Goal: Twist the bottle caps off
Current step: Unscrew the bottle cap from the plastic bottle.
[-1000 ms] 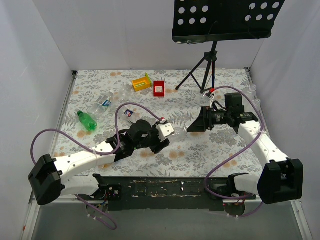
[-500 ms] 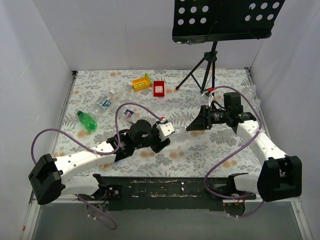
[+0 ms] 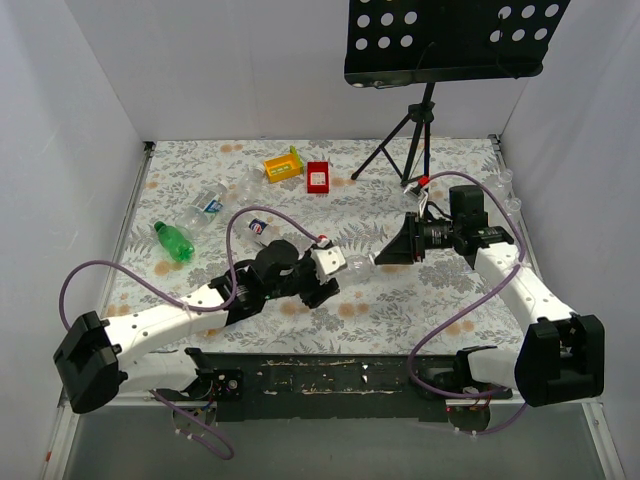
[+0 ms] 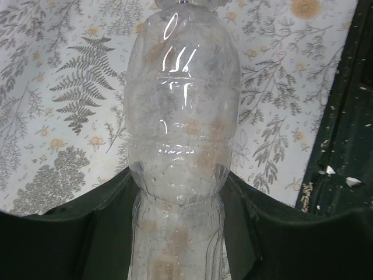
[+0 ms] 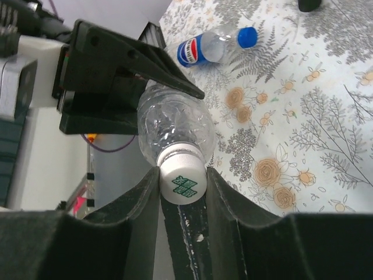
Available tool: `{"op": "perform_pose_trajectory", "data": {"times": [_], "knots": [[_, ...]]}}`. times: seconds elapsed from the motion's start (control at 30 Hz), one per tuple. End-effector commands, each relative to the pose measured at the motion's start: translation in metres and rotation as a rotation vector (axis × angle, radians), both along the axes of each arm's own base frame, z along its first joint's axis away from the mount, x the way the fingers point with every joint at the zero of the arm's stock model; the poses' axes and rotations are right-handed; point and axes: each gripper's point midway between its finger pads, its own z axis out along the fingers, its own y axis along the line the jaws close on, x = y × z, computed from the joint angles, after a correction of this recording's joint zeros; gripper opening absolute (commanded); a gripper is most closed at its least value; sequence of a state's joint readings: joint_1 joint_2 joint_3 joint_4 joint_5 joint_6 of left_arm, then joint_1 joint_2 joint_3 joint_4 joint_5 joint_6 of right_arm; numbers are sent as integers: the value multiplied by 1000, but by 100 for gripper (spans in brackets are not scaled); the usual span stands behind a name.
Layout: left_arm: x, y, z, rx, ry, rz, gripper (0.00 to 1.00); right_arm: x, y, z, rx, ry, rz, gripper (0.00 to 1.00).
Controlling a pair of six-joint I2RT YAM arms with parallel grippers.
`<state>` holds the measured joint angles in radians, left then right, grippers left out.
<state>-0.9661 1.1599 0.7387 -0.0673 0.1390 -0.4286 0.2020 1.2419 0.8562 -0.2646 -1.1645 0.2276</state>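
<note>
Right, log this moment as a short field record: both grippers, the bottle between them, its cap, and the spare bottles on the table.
left gripper: shut around the body of the clear bottle
right gripper: shut on the white cap, one finger on each side
white cap: on the clear bottle's neck, facing the right wrist camera
spare bottles: blue-labelled bottle with blue cap and green bottle, both lying on the table
trays: yellow tray and red tray, far side
</note>
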Motion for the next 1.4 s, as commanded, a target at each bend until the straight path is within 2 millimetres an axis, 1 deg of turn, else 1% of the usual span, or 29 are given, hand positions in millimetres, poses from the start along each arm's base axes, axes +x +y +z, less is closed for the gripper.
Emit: {"op": "perform_pose_trajectory", "data": {"times": [0.0,0.03,0.1,0.17,0.2,0.27,0.3,0.37,0.5,0.7,0.8,0.87,0.97,1.03,1.13,1.2,1.27,1.37], "knots": [[-14,-2,27,-147,67,-88,12,-29,-1,21,103,-308,201,1],[-16,1,28,-163,104,-106,12,-32,-2,22,96,-369,221,1],[-26,5,27,-184,182,-178,13,-38,-3,23,98,-488,270,1],[-43,6,27,-194,253,-281,13,-45,-4,21,91,-679,344,1],[-49,7,26,-195,285,-316,13,-49,-4,19,86,-729,376,1],[-65,7,26,-205,355,-411,13,-47,-4,16,67,-822,409,1],[-68,8,26,-206,381,-428,13,-44,-4,16,57,-862,415,1],[-68,9,24,-198,403,-436,12,-37,-4,18,28,-911,411,1],[-61,13,22,-192,381,-408,12,-26,-5,25,-17,-982,382,1],[-49,18,17,-153,321,-342,12,-26,-7,24,-46,-961,353,1],[-44,23,15,-136,287,-301,12,-19,-14,27,-74,-943,298,1],[-39,27,18,-136,250,-265,12,-12,-20,30,-96,-923,245,1],[-34,33,24,-142,194,-219,13,2,-37,22,-192,-879,149,2],[-30,37,29,-147,157,-193,13,10,-49,11,-275,-831,90,2],[-25,41,38,-158,103,-165,13,20,-73,-10,-421,-744,2,2],[-22,44,42,-162,68,-145,13,27,-96,-27,-527,-665,-81,2],[-18,47,45,-164,38,-124,13,35,-127,-48,-648,-584,-177,3],[-16,51,44,-169,3,-105,13,38,-166,-76,-776,-494,-280,4]]}}
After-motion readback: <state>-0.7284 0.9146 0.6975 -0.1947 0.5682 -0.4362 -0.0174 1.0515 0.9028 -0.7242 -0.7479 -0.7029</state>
